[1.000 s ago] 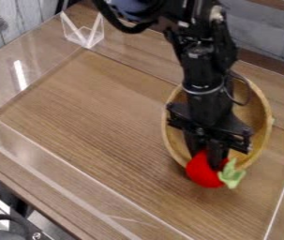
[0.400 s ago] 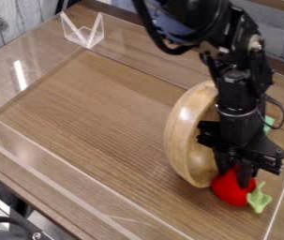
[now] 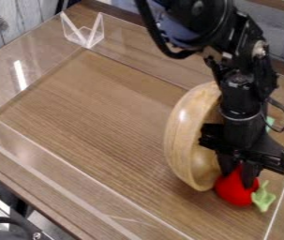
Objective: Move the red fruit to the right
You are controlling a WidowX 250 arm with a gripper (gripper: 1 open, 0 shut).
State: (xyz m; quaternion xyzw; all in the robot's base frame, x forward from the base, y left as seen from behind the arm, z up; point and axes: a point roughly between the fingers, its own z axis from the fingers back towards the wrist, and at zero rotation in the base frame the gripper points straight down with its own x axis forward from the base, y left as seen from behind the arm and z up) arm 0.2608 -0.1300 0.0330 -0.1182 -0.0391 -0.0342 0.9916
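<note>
Gripper (image 3: 241,169) angled down at table's right — closed around red fruit (image 3: 237,188), wooden bowl (image 3: 192,136) alongside

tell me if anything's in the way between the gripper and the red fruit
Nothing visible stands between them: the gripper is right at the red fruit. The wooden bowl sits beside them, on the image's left, though the gripper hides part of it.

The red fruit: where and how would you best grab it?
I'd pinch the red fruit across its rounded body from above, since the leafy top pokes out sideways and looks awkward to grip. The gripper already reaches down over it.
</note>
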